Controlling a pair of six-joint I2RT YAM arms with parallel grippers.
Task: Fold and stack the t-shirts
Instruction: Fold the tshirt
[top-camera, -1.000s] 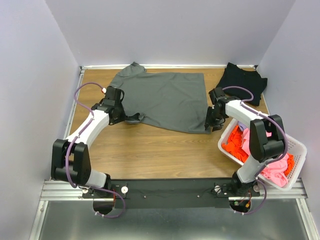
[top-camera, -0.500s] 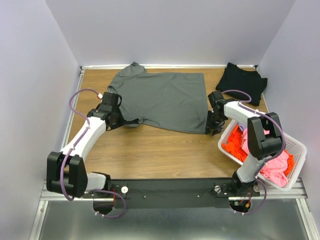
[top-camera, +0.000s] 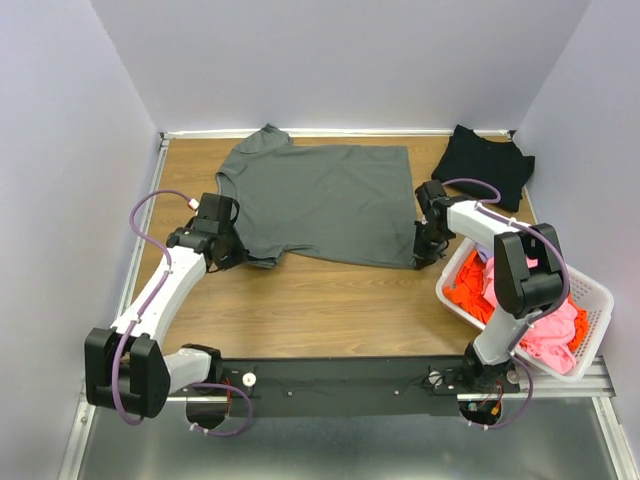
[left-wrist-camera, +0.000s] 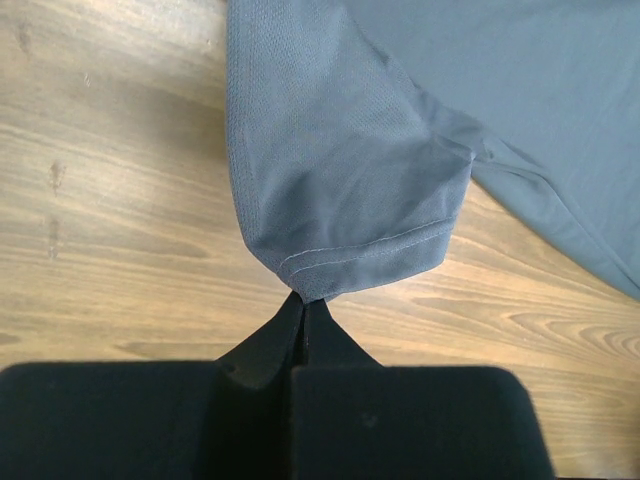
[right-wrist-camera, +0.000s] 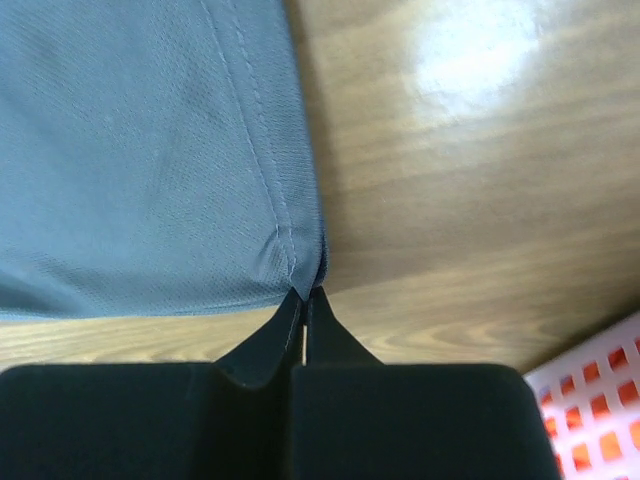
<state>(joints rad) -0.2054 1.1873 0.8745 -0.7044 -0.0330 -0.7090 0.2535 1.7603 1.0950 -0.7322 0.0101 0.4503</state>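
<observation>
A dark grey t-shirt lies spread flat across the far half of the wooden table. My left gripper is shut on the hem of its near-left sleeve, the cloth pinched at the fingertips. My right gripper is shut on the shirt's near-right bottom corner. A black t-shirt lies bunched at the far right corner. Orange and pink t-shirts fill the basket.
The white slatted basket stands at the right front edge, close beside my right arm; its corner shows in the right wrist view. Purple walls close in the table on three sides. Bare wood lies between the shirt and the arm bases.
The right gripper has closed on the shirt's bottom corner. The left arm has pulled its sleeve nearer, flattening the shirt's left side.
</observation>
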